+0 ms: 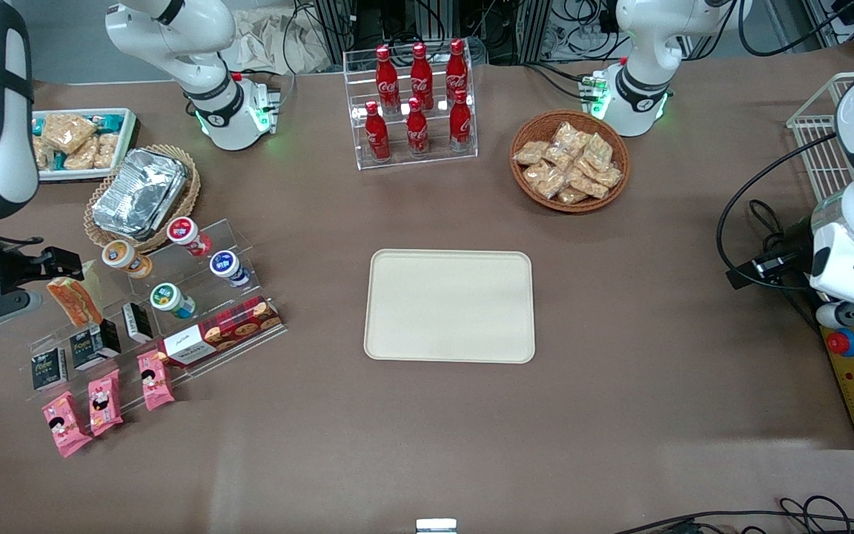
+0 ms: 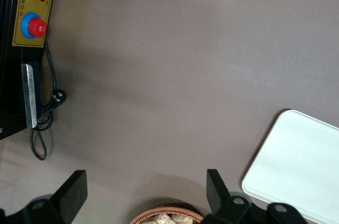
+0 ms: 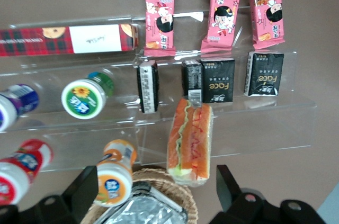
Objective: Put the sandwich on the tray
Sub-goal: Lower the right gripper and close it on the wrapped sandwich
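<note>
Here the gripper [image 1: 64,276] hangs spread wide above the clear shelf [image 3: 159,128], holding nothing, the sandwich [image 3: 190,142] just beside one finger [image 3: 228,184].

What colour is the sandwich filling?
Orange-red with green, on the sandwich ahead of the open gripper; right wrist view.

Sandwich [image 1: 75,300] on the stepped rack [image 1: 197,297], hand [image 1: 64,265] above, tray [image 1: 450,305] well apart.

Brown worktop [image 1: 657,386]: cream tray [image 1: 449,305] at frame center, bare. Wicker basket [image 1: 569,161] of snack packets upper right, cola bottle rack [image 1: 410,104] top center, acrylic snack shelf [image 1: 153,311] lower left.
</note>
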Available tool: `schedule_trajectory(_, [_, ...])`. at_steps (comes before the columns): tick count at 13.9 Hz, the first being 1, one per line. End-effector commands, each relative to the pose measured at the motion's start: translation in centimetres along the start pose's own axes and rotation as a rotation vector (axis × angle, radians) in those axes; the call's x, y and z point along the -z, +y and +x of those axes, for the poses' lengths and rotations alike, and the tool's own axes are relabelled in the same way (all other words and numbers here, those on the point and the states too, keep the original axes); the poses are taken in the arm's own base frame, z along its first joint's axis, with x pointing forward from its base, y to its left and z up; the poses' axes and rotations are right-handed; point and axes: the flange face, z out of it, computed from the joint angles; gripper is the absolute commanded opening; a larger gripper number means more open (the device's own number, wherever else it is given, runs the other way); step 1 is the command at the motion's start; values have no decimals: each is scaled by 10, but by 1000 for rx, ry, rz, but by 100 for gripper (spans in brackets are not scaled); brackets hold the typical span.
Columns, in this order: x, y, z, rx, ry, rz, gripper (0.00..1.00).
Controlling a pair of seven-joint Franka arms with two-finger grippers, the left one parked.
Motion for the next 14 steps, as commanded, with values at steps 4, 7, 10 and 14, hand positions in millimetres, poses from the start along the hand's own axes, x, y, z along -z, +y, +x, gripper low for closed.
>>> schedule_trajectory(4, [-28, 14, -32, 28, 24, -26, 99])
schedule_trajectory(7, [-41, 24, -37, 16, 27, -27, 99])
schedule_trajectory(10, [-53, 28, -36, 39, 63, -52, 99])
schedule_trajectory(14, [-67, 35, -38, 32, 63, -54, 99])
